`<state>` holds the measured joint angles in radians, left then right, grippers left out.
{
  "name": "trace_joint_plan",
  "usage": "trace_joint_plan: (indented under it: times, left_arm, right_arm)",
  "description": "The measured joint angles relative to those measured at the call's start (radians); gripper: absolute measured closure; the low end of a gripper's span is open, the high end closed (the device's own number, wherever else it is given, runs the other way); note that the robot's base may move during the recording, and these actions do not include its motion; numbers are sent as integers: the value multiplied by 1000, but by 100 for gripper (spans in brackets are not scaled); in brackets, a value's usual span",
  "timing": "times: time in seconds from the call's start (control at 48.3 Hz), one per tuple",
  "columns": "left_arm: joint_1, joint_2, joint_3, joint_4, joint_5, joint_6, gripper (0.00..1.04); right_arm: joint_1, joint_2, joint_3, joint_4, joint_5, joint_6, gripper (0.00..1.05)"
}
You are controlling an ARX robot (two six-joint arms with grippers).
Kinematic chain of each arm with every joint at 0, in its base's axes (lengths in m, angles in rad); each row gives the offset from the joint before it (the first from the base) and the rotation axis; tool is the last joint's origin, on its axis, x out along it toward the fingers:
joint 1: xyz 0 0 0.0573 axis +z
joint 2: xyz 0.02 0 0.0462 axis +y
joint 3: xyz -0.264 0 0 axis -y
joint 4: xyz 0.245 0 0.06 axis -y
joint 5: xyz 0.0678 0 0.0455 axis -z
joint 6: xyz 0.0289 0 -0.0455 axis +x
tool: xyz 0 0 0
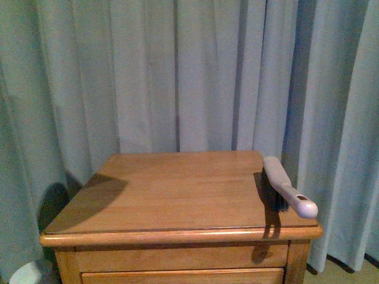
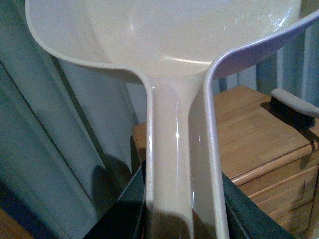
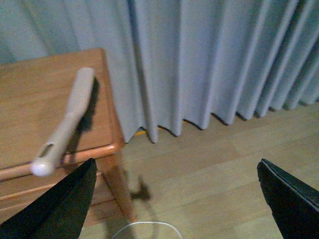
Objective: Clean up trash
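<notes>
Trash not discernible, left end effector (image 2: 182, 204) clamped on dustpan (image 2: 189, 30) handle, right end effector (image 3: 177, 167) spread wide

Setting: a domestic room, probably a bedroom or living space.

Evidence:
- A pale blue-grey curtain (image 1: 177, 71) hangs in full-length folds behind and beside the furniture and reaches the floor.
- A wooden cabinet (image 1: 177, 189) of the bedside-table type stands against the curtain. It has a varnished top with a rounded edge, and drawers (image 2: 281, 191) in its front.
- The floor (image 3: 214, 169) is light wood-look plank.
- There is household cleaning gear. A hand brush (image 1: 288, 188) with dark bristles lies at the edge of the cabinet top, and a beige plastic dustpan (image 2: 174, 45) fills the left wrist view.
</notes>
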<state>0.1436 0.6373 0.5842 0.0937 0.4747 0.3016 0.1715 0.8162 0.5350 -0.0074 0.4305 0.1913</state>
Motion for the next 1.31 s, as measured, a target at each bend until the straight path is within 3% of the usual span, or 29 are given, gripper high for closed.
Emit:
trace_joint_plan:
  times: [0.352, 0.58, 0.953, 1.305]
  left_arm:
    - [0, 0, 0, 0, 0, 0, 78]
    - [0, 0, 0, 0, 0, 0, 78]
    - [0, 0, 0, 0, 0, 0, 78]
    - [0, 0, 0, 0, 0, 0, 78]
  right_arm:
    - [-6, 616, 586, -196, -129, 24, 7]
    - [2, 880, 805, -332, -184, 117, 7]
    - [70, 1052, 943, -411, -184, 235, 7]
    - [111, 1137, 954, -446, -165, 274, 7]
